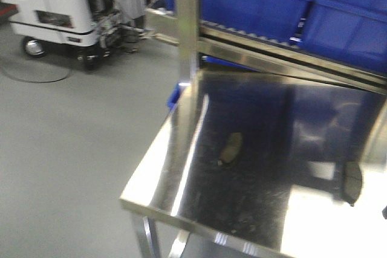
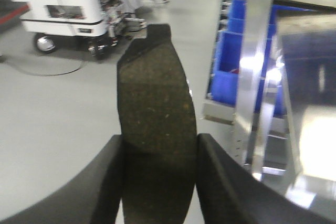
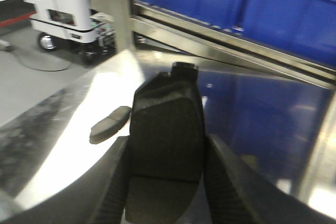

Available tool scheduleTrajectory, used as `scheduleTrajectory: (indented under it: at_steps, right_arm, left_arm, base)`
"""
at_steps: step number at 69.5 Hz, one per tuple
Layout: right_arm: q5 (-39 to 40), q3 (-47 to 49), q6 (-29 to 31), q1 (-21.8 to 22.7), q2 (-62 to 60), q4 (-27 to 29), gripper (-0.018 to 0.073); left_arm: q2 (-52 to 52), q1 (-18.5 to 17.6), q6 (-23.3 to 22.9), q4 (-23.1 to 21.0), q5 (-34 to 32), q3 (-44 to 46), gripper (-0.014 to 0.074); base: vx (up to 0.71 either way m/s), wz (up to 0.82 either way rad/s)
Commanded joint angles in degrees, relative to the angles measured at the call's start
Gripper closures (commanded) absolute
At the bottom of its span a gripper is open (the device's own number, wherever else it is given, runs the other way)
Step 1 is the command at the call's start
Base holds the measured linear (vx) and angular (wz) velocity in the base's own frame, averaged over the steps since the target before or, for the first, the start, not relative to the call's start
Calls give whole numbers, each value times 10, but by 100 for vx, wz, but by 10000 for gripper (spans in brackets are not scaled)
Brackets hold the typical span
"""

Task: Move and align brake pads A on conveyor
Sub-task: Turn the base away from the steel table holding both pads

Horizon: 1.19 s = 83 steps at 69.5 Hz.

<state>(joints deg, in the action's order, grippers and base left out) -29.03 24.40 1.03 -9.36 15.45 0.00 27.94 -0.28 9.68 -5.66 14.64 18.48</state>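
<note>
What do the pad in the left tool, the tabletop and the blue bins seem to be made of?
Pad: looks like a gritty friction composite, matte dark brown with pale specks. Tabletop: probably stainless steel, mirror-bright with reflections. Bins: likely moulded plastic, uniform glossy blue.

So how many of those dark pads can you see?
4. One pad sits in the left gripper, another pad in the right gripper. A third pad lies in the middle of the steel tabletop, a fourth pad near its right edge. More may be hidden.
</note>
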Motion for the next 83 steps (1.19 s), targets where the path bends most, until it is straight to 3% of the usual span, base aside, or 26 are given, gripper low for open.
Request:
scheduleTrajectory:
  at_steps: [1, 83]
  right_arm:
    - [55, 17, 6, 1, 5, 0, 566]
    - [55, 17, 6, 1, 5, 0, 566]
  left_arm:
    - [4, -2, -2, -5, -56, 16, 603]
    - [4, -2, -1, -5, -57, 16, 603]
  base:
    - [-17, 65]
    - [-13, 66]
